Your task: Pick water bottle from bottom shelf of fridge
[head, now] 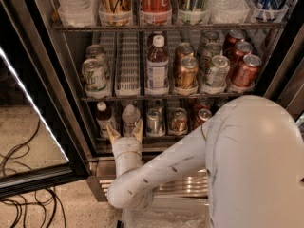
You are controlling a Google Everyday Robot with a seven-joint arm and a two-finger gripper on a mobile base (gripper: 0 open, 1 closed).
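The fridge [71, 75] stands open with its glass door [28, 94] swung to the left. On the bottom shelf [164, 137] the small clear water bottle [130, 118] with a white cap stands second from the left, beside a dark-liquid bottle [102, 118]. My gripper [126, 132] is open at the shelf's front edge, directly in front of the water bottle. One fingertip is at each side of the bottle's lower part. The bottle's base is hidden behind the gripper. My white arm fills the lower right.
Cans [153, 120] [179, 120] [202, 115] stand to the right on the bottom shelf. The middle rack holds a labelled bottle [157, 63] and several cans. The steel base grille [190, 184] is under my arm. Black cables [23, 198] lie on the floor at left.
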